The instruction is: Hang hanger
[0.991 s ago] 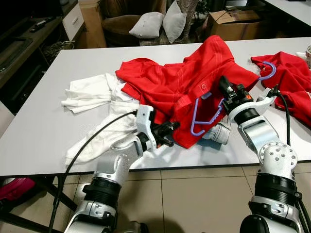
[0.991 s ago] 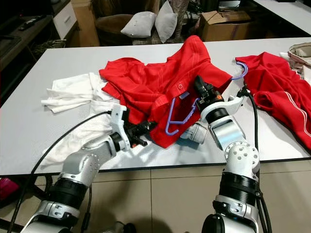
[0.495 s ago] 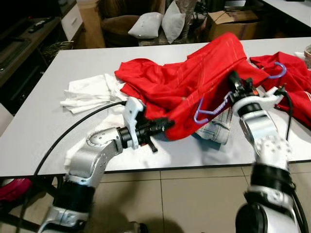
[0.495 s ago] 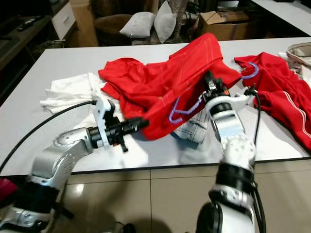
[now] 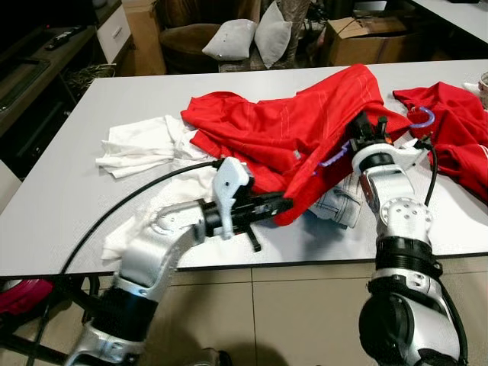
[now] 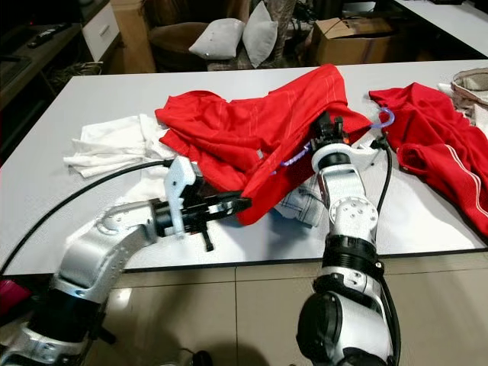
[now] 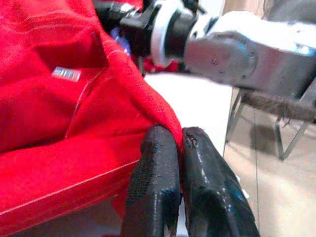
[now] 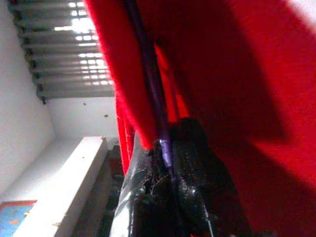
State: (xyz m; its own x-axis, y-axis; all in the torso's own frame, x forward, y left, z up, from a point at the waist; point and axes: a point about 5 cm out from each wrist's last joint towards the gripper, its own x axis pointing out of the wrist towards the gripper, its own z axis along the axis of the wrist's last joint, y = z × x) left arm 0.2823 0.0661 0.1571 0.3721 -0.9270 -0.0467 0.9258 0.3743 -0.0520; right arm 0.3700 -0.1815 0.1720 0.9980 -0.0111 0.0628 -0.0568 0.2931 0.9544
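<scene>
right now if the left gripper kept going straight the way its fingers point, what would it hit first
Probably the right arm. The left gripper, shut on the red shirt's hem, points across the table edge toward it, with the checked cloth lying between, though likely below its line. Depth is unclear.

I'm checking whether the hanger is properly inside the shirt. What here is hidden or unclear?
- Hanger: head views, the red shirt covers all but a short purple piece and the hook.
- Right end effector: right wrist view, shirt fabric blocks what lies past the purple bar it grips.
- Left end effector: left wrist view, pinched shirt edge hides whether the hanger has reached that side.
</scene>
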